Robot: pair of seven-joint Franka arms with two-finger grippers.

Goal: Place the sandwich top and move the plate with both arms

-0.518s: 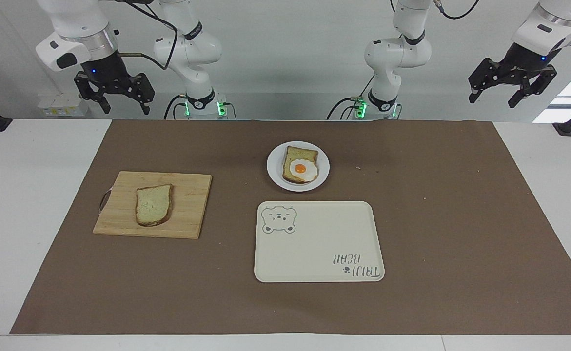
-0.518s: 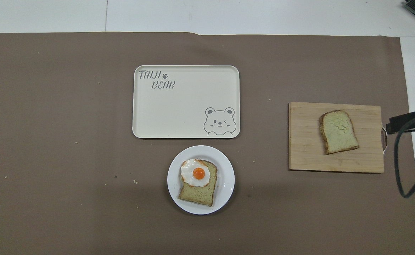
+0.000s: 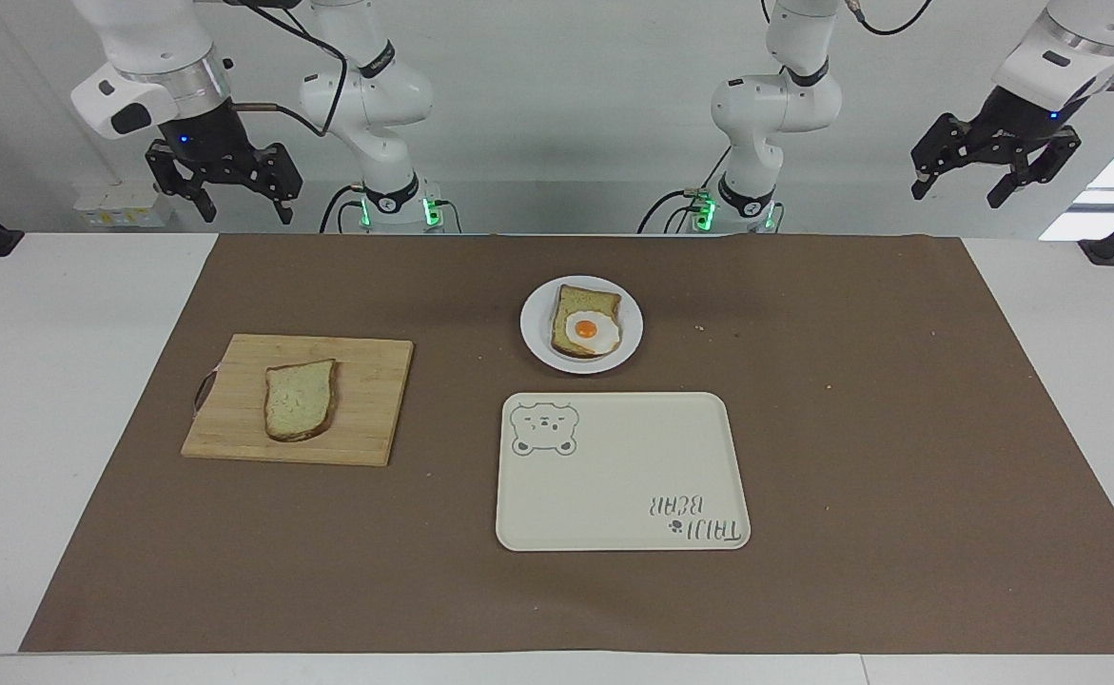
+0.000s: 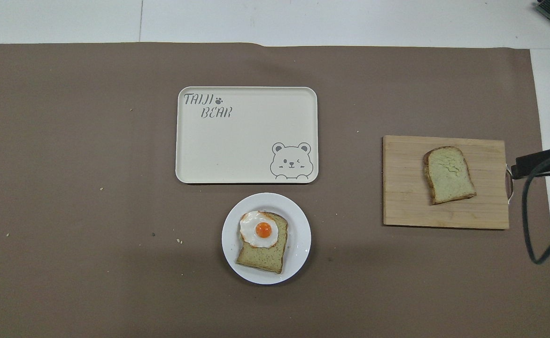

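The sandwich top [image 3: 301,400] is seen flat on the cutting board [image 3: 366,400], at nine o'clock from the plate [image 3: 534,328]. Left gripper [image 3: 967,185] and right gripper [image 3: 238,205] are held raised, fingers apart, empty.

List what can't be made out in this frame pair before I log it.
- Overhead view: both arms lie mostly outside the frame, so neither can be fully checked from above.
- Facing view: the upper arms are cut off by the top edge; the left gripper and right gripper hang open, high at the robots' edge of the table.
- Both views: the fried egg hides part of its bread slice on the plate.
- Underside of the sandwich top: hidden against the cutting board.
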